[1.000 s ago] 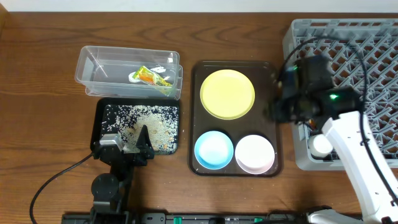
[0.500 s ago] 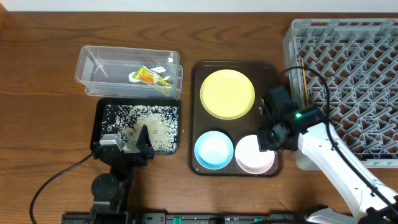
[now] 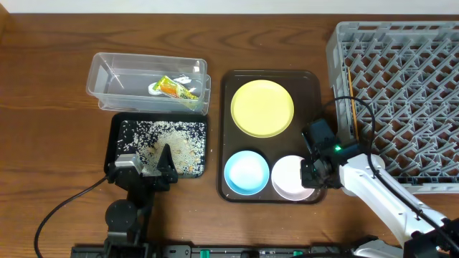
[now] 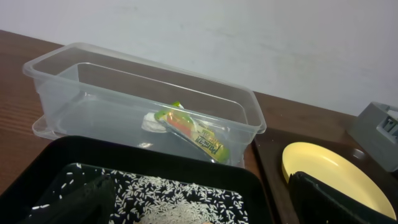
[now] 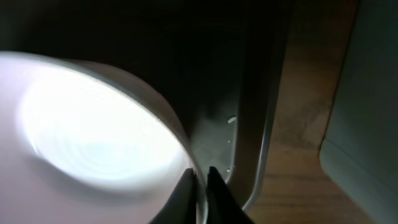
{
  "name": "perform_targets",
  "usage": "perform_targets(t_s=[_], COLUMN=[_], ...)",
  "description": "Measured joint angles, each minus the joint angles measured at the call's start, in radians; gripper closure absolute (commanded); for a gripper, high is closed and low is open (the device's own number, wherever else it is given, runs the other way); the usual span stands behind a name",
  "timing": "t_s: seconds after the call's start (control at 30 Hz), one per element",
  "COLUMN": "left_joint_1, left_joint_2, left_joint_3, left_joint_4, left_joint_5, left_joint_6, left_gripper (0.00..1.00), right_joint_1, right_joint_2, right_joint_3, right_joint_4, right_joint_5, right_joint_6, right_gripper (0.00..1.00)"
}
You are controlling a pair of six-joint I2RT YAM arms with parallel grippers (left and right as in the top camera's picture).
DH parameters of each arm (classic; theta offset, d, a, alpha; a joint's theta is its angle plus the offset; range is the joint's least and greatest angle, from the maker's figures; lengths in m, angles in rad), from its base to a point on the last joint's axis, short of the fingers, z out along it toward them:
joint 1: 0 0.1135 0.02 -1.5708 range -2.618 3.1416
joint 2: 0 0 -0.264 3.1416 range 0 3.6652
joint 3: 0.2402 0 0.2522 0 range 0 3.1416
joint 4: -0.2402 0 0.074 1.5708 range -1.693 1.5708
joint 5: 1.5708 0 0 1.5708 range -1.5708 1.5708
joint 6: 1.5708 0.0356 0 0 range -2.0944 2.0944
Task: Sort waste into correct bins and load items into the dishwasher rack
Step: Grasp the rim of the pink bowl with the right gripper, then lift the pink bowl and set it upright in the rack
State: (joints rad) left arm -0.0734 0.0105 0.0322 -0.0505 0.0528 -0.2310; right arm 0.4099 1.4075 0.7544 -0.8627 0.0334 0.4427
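Spanning the overhead view: the wooden counter [image 3: 43, 86]. The grey dishwasher rack [image 3: 401, 72] sits at its right edge, a couple of thin utensils standing near the rack's left side. A brown tray [image 3: 226, 129] lies mid-counter, just left of the rack. Left of that is a clear bin [image 3: 107, 72], and a black tray [image 3: 115, 136] touches the bin's near side. On the brown tray, a yellow plate [image 3: 262, 107] takes the far half, with a blue bowl [image 3: 247, 173] and a white bowl [image 3: 287, 175] side by side on the near half, upright. The right claw [image 5: 199, 186] is at the white bowl's right rim; the right wrist view shows its fingertips [image 5: 185, 190] clenched on the rim, one inside and one outside, by the tray wall. The left claw [image 3: 147, 161] hovers over the black tray's near edge, fingers spread wide, released, holding nothing. An orange-green wrapper [image 3: 174, 88] lies in the clear bin with a white scrap beside it. Rice [image 3: 176, 143] is scattered across the black tray.
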Motion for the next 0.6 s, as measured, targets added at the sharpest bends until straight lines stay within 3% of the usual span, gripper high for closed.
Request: perform_targets(t_s=[0.33, 0.6], left_joint_1=[0.000, 0.000], left_joint_2=[0.000, 0.000], left_joint_3=[0.000, 0.000], left_joint_4=[0.000, 0.000], left_joint_5=[0.000, 0.000], left_joint_6=[0.000, 0.000], left_gripper=[0.09, 0.09], right_joint_1=[0.000, 0.000], right_joint_2=[-0.004, -0.120], right_joint_3=[0.107, 0.415], right_joint_4=[-0.063, -0.127], right_joint_5=[0.014, 0.402], right_joint_6=[0.010, 0.010], right_gripper=[0.99, 0.99])
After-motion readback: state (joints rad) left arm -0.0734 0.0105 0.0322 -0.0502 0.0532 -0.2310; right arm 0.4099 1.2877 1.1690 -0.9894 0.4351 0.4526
